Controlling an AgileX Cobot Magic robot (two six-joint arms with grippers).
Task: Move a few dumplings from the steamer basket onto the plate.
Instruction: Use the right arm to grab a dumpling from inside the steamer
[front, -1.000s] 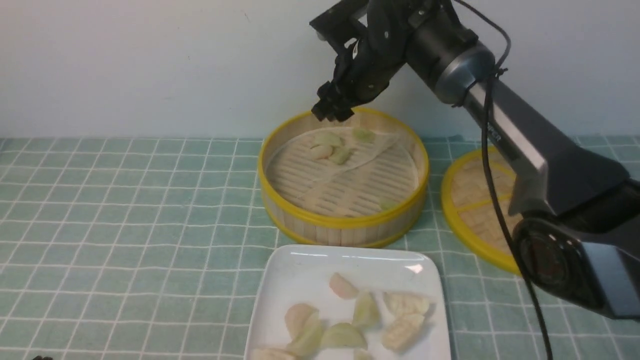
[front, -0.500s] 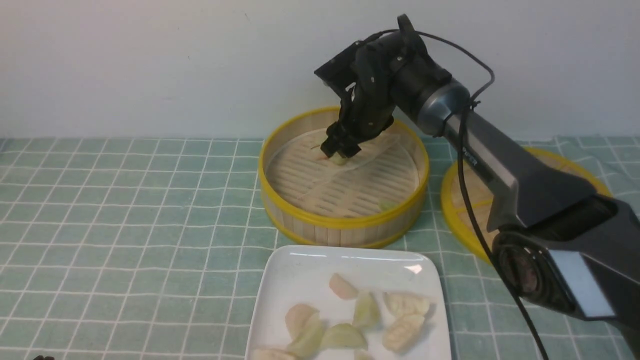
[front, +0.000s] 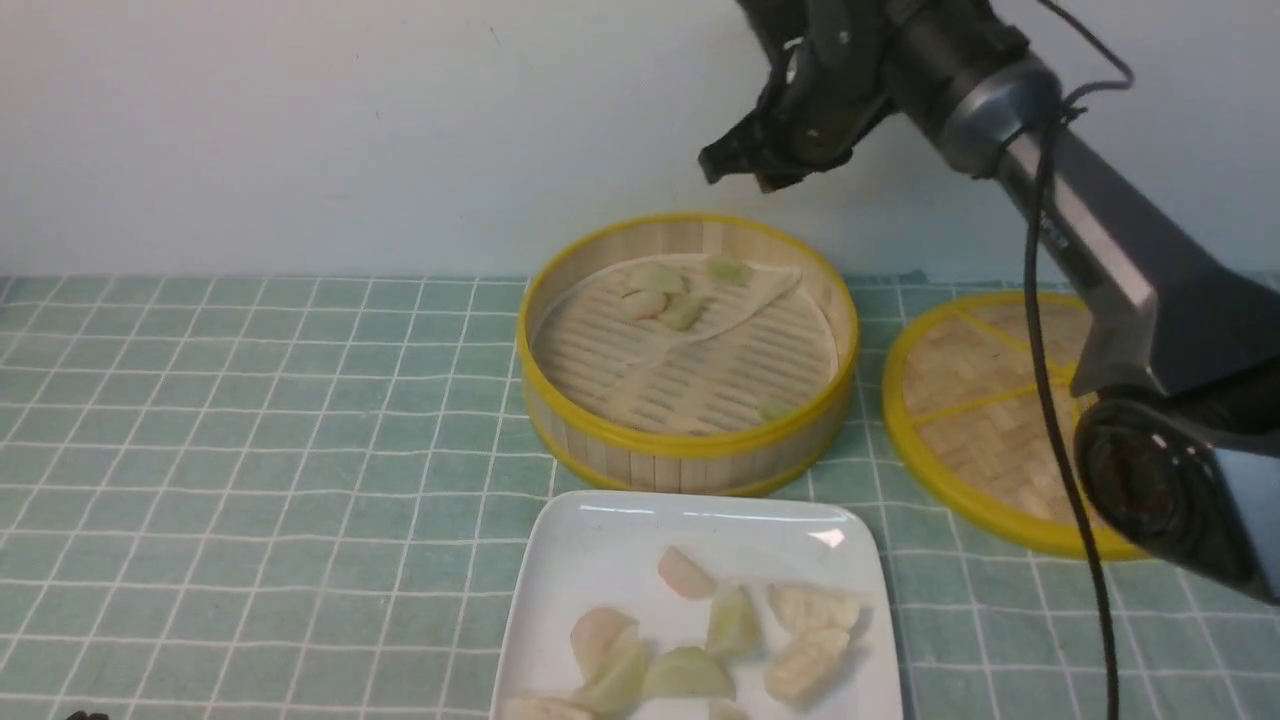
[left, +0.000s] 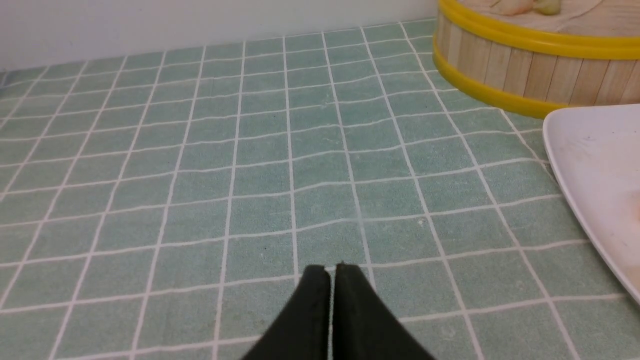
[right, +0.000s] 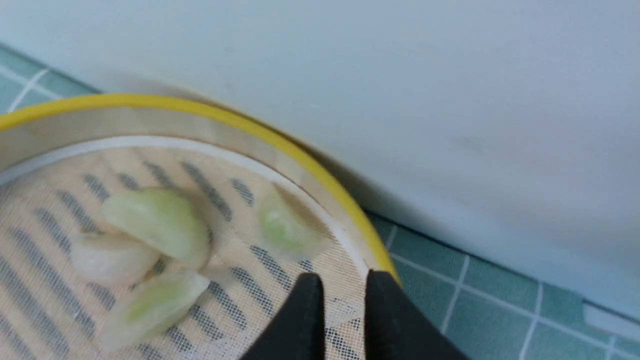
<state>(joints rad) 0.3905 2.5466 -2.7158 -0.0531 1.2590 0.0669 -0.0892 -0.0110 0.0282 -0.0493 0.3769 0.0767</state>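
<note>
**Right gripper** (front: 742, 172): raised well above the far rim of the steamer basket (front: 690, 446) and clear of it. Its jaws stand a narrow gap apart and hold nothing. In the wrist view, the pale liner (right: 60, 210) shows through the gap.

**Left gripper** (left: 330, 272): low over the desk (front: 250, 420), above the green checked cloth. Its jaws are pressed together with only a hairline between them and grip nothing. The basket wall and a corner of the plate (front: 600, 515) appear in its wrist view.

**Steamer basket:** upright on the cloth, towards the rear of the desk. On the liner inside it:
- Three dumplings (front: 655, 295) lie in a touching cluster near the far side, two pale green and one pinkish.
- One green dumpling (front: 727, 268) lies apart from them, close to the far wall.
- One small green piece (front: 775, 408) lies at the near right wall.

**Plate:** just in front of the basket; whether the two touch cannot be judged. It carries several pink, green and cream-yellow dumplings, grouped in its near half. The frame edge cuts off the nearest ones.

**Woven lid** (front: 985, 420): flat on the desk to the right of the basket, partly hidden behind the right arm (front: 1120, 290).
</note>
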